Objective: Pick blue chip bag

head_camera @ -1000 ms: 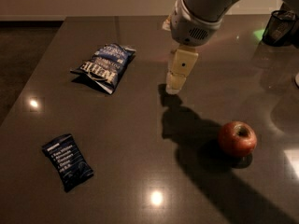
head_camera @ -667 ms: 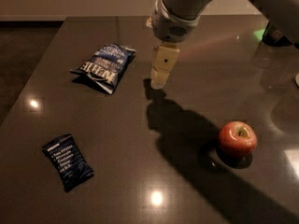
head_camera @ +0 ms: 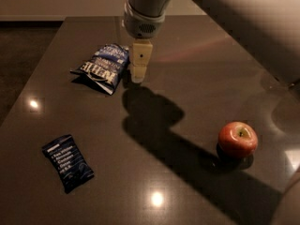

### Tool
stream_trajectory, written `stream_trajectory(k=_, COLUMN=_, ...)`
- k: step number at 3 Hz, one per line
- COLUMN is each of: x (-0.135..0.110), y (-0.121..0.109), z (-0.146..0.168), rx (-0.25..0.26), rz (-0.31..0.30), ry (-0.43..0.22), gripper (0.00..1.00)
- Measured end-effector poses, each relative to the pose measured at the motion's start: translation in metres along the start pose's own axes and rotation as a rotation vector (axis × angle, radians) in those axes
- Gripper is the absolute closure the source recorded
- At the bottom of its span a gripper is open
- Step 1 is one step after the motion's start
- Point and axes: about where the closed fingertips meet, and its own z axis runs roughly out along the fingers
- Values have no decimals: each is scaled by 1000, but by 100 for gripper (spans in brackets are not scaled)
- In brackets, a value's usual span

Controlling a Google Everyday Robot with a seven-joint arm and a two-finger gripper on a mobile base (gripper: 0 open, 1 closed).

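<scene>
The arm [head_camera: 225, 27] runs off the top and right edges, hiding the bench's [head_camera: 211, 78] far right corner. The gripper [head_camera: 138, 78] hangs toward the far edge, just beside the blue chip bag [head_camera: 101, 65]; contact cannot be told. The bench's near edge is cut off. The dark wrapper's [head_camera: 68, 162] print is too small to read.
</scene>
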Motion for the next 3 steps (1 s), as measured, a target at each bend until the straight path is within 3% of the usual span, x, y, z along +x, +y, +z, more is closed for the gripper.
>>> stream_trajectory(k=2, x=-33, y=-31, z=42, rx=-50, rz=-122, ry=58, gripper=0)
stream_trajectory(k=3, x=-56, y=-28, z=67, rx=-100, rz=-225, ry=84, gripper=0)
